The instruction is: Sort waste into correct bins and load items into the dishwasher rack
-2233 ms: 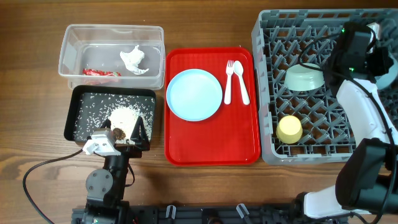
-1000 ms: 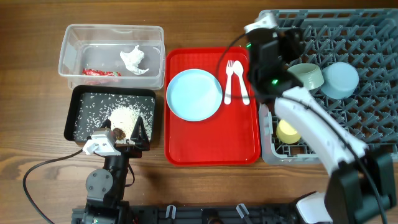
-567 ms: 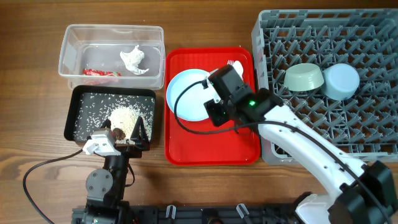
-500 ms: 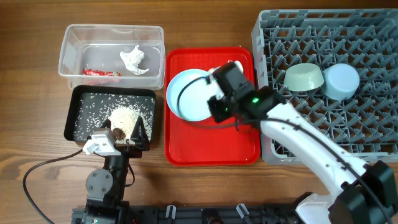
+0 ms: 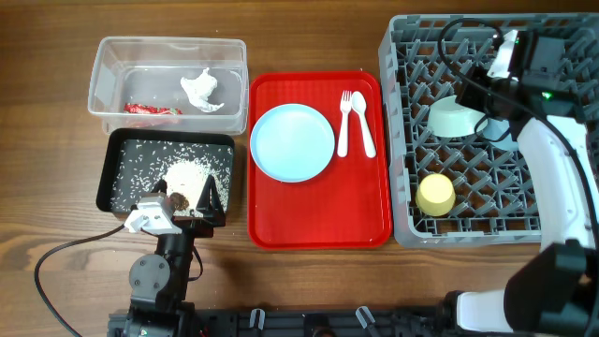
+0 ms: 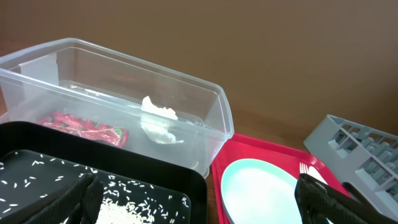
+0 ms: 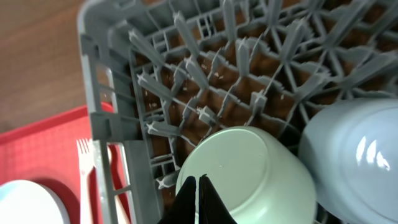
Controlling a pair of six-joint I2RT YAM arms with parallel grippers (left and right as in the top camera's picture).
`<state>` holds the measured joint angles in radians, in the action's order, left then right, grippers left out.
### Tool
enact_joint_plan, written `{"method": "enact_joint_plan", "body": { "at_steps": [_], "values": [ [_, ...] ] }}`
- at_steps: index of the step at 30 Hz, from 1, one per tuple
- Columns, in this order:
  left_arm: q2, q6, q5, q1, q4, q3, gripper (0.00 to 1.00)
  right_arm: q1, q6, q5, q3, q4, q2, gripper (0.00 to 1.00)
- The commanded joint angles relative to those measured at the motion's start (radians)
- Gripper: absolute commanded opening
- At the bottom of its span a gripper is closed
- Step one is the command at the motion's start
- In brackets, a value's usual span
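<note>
Plate [image 5: 292,142], light blue, lies flat on the red tray [image 5: 318,215], fork [image 5: 343,126] and spoon [image 5: 363,131] beside it. We judge it light, stiff and slick; take its rim. Right gripper [image 7: 199,191], tips together, hangs over the pale green bowl [image 7: 249,174] in the rack [image 5: 468,232]; only its wrist view shows the tips. Left gripper [image 6: 199,196] stands with fingers apart.

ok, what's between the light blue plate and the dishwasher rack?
The white plastic fork and spoon, side by side on the red tray, fork nearer the light blue plate. The overhead view shows it.
</note>
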<state>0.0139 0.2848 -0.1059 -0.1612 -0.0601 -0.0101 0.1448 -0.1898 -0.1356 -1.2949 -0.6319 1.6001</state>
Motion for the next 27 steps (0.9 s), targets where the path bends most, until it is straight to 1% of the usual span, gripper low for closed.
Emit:
{"method": "enact_joint_plan", "body": {
  "at_steps": [1, 5, 7, 8, 9, 12, 14, 18, 21, 22, 23, 25, 26, 27],
  "values": [
    [-0.007, -0.016, 0.008, 0.006, 0.000, 0.005, 1.00, -0.006, 0.029, 0.027, -0.014, 0.000, 0.063, 0.04],
    [-0.007, -0.016, 0.008, 0.006, 0.000, 0.005, 1.00, -0.006, -0.030, 0.055, -0.014, -0.096, 0.051, 0.04],
    [-0.007, -0.016, 0.008, 0.006, 0.000, 0.005, 1.00, -0.006, -0.108, 0.099, -0.014, -0.168, 0.040, 0.04],
    [-0.007, -0.016, 0.008, 0.006, -0.001, 0.005, 1.00, -0.006, -0.148, 0.131, -0.014, -0.232, 0.022, 0.04],
    [-0.007, -0.016, 0.008, 0.006, 0.000, 0.005, 1.00, -0.006, -0.164, 0.146, -0.014, -0.269, 0.008, 0.04],
    [-0.007, -0.016, 0.008, 0.006, -0.001, 0.005, 1.00, -0.006, -0.181, 0.159, -0.014, -0.343, -0.068, 0.04],
    [-0.007, -0.016, 0.008, 0.006, -0.001, 0.005, 1.00, -0.007, -0.176, 0.101, -0.014, -0.345, -0.140, 0.04],
    [-0.007, -0.016, 0.008, 0.006, 0.000, 0.005, 1.00, -0.035, -0.038, -0.101, -0.014, -0.301, -0.249, 0.04],
    [-0.007, -0.016, 0.008, 0.006, -0.001, 0.005, 1.00, -0.164, 0.097, -0.185, -0.014, -0.343, -0.278, 0.04],
    [-0.007, -0.016, 0.008, 0.006, 0.000, 0.005, 1.00, -0.244, 0.145, -0.216, -0.008, -0.360, -0.269, 0.05],
    [-0.007, -0.016, 0.008, 0.006, 0.000, 0.005, 1.00, -0.323, 0.149, -0.221, 0.003, -0.361, -0.257, 0.08],
    [-0.007, -0.016, 0.008, 0.006, -0.001, 0.005, 1.00, -0.441, 0.137, -0.220, 0.030, -0.332, -0.228, 0.40],
    [-0.007, -0.016, 0.008, 0.006, -0.001, 0.005, 1.00, -0.495, 0.103, -0.217, 0.041, -0.306, -0.201, 0.59],
    [-0.007, -0.016, 0.008, 0.006, 0.000, 0.005, 1.00, -0.541, 0.017, -0.177, 0.043, -0.286, -0.164, 0.60]
  ]
}}
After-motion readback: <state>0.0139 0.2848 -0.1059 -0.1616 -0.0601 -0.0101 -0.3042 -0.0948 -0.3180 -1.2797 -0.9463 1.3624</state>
